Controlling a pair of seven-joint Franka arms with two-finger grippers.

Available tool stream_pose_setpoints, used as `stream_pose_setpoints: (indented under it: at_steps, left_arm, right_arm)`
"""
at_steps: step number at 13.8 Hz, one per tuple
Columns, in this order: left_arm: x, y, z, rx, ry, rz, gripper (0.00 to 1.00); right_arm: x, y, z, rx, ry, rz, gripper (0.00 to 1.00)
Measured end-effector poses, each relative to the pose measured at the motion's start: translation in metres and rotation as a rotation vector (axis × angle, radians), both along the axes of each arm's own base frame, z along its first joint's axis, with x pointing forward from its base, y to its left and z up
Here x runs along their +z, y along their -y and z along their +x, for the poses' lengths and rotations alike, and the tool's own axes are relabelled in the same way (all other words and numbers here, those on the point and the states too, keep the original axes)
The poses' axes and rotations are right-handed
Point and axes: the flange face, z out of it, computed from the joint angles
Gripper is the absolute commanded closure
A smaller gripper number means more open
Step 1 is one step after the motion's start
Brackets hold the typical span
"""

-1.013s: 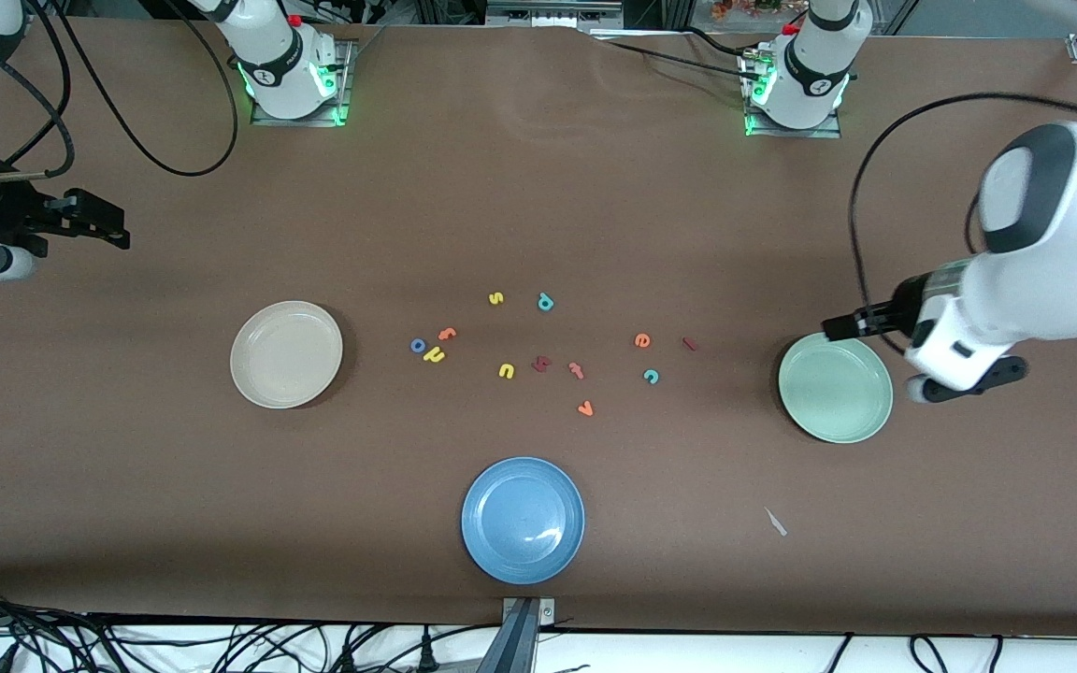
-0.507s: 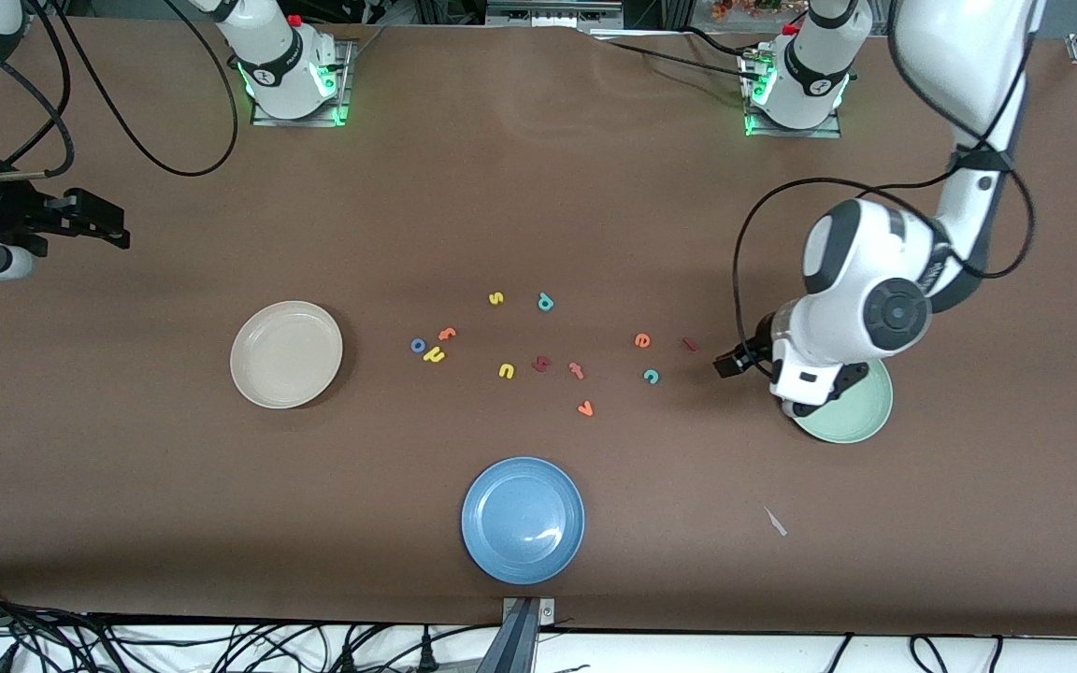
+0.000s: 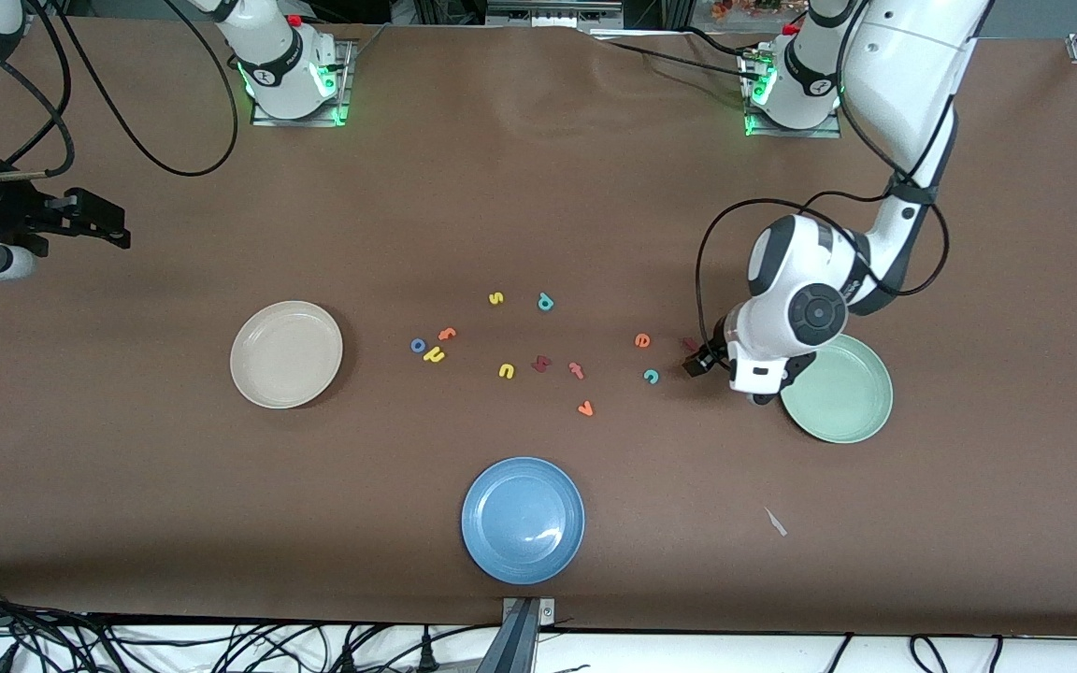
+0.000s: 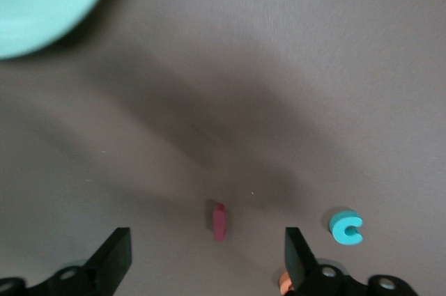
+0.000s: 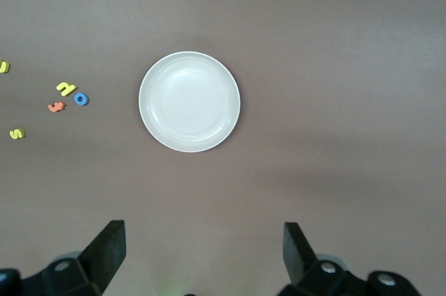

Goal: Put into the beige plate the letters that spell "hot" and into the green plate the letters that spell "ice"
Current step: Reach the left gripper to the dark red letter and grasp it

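The left gripper (image 4: 207,262) straddles the dark red foam bar i (image 4: 219,222), fingers spread for pinching; the pale green plate (image 3: 852,411) lies beside. The right gripper (image 5: 202,258) waits, fingers spread, high above bare table, off to the side of the beige plate (image 5: 189,102).

A robotics lab: two white robot arms (image 3: 819,290) are bolted on metal base plates (image 3: 295,112) with green indicator lights to a wide tabletop (image 3: 538,187) covered in brown sheeting. Black cables (image 3: 127,140) loop across it and tangle along its lower edge, beside a camera mount (image 3: 522,636).
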Motion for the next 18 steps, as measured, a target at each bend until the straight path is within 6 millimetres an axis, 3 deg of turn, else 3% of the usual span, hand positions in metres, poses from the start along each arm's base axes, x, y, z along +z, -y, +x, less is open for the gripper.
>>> stream_pose_setpoints:
  at_steps: [2,3,11,15,18]
  left_arm:
    - [-0.019,0.001,-0.007,0.003,0.014,0.002,0.47]
    - [-0.023,-0.001,-0.009,0.004,0.013,0.004,0.5]
    - [-0.027,0.007,-0.013,-0.008,0.01,0.001,0.52]
    - [-0.033,0.014,-0.018,-0.022,0.0,0.004,0.58]
    - [-0.034,0.016,-0.018,-0.024,0.005,0.003,0.78]
  right_arm:
    - [0.0,0.0,0.0,0.0,0.0,0.0,0.0]
    - [0.0,0.0,0.0,0.0,0.0,0.0,0.0]
    - [0.0,-0.001,0.0,0.0,-0.001,0.0,0.0]
    - [0.0,0.0,0.0,-0.002,-0.004,0.0,0.0]
    - [0.0,0.0,0.0,-0.003,-0.004,0.0,0.0]
